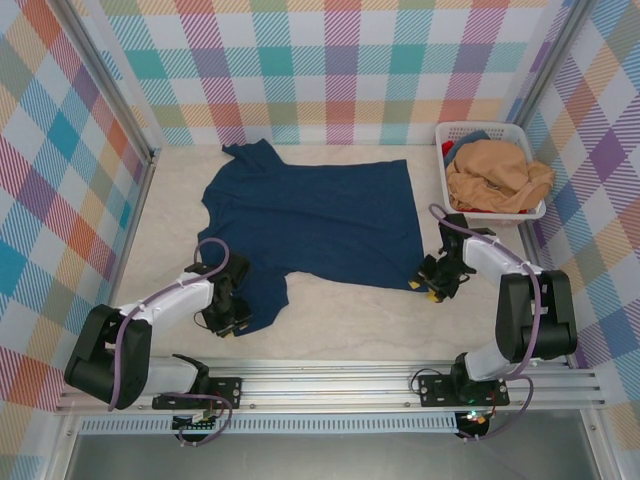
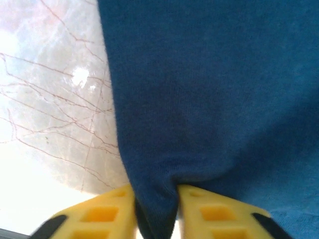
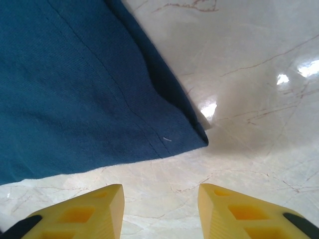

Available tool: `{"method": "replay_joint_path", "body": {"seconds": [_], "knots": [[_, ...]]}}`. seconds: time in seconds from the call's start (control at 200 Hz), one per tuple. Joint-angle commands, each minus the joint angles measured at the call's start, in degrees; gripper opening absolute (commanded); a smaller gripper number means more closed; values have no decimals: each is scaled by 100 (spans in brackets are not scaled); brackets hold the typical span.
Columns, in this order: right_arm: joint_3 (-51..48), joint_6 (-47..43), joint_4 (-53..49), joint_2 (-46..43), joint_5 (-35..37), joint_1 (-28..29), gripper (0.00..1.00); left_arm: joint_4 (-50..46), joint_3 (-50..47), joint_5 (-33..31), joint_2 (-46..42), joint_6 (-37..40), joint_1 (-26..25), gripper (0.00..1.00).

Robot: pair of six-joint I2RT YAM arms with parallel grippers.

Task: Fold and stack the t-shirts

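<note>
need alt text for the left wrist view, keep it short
The yellow jaws of the left gripper pinch a bunched edge of the navy t-shirt at the bottom of the view. The shirt's blue cloth covers the centre and right, and the pale, veined table shows on the left.

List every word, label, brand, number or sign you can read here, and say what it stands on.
None can be read.
The navy t-shirt shows plain blue cloth, with no print or tag facing the cameras.
The tan-orange t-shirt, crumpled in the white basket, shows no lettering.
The left pincer and right pincer have plain yellow fingers with no markings.
</note>
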Motion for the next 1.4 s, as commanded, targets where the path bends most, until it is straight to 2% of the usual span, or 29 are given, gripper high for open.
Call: {"method": "replay_joint_path", "body": {"seconds": [0.0, 0.11, 0.29, 0.41, 0.645, 0.88, 1.06, 1.28, 1.395], "knots": [[63, -77, 169, 119, -66, -29, 39, 476, -6, -35, -97, 59, -114, 15], [28, -50, 352, 123, 102, -30, 38, 224, 174, 6, -448, -77, -118, 0], [71, -33, 403, 126, 577, -97, 40, 13, 342, 389, -813, -299, -118, 0], [44, 54, 222, 180, 816, -195, 40, -119, 436, 409, -965, -407, -118, 0], [-51, 262, 680, 472, 355, -206, 31, -436, 501, 150, -1386, -609, -118, 0], [-308, 461, 537, 75, 410, -193, 35, -523, 493, 178, -1545, -711, -118, 0], [-362, 586, 813, 358, 332, -183, 24, -539, 526, 169, -1551, -712, -118, 0], [-10, 584, 885, 359, 422, -116, 0, -916, 709, -122, -1949, -727, -118, 0], [233, 471, 541, 91, 545, 72, 0, -1139, 825, -122, -2299, -881, -127, 0]]}}
